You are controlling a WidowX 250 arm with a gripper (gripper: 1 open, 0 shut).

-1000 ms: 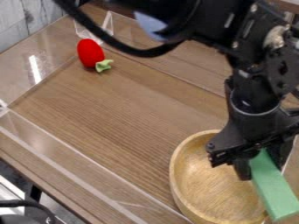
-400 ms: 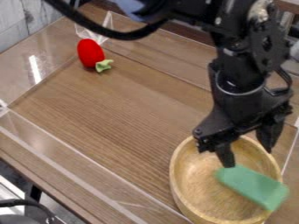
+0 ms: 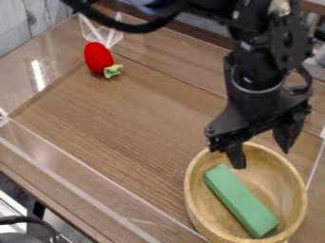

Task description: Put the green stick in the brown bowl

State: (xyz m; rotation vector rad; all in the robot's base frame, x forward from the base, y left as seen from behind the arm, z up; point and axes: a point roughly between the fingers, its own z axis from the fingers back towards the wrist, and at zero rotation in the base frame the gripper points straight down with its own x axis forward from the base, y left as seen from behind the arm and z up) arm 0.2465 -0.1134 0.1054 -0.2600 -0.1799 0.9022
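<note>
The green stick (image 3: pixel 241 199), a flat mint-green block, lies inside the brown bowl (image 3: pixel 200 207), a light tan wooden bowl at the lower right of the table. My gripper (image 3: pixel 260 143) hangs just above the bowl's far rim, open, its two dark fingers spread wide with nothing between them. The stick is free of the fingers and rests slanted across the bowl's floor.
A small red toy with a green stem (image 3: pixel 98 58) sits at the far left of the wooden table (image 3: pixel 114 123). A clear raised border runs along the table's left and front edges. The black arm fills the upper right.
The gripper opened and let go of the green stick, which dropped from beside the fingers into the bowl. The gripper has shifted left and slightly up.
</note>
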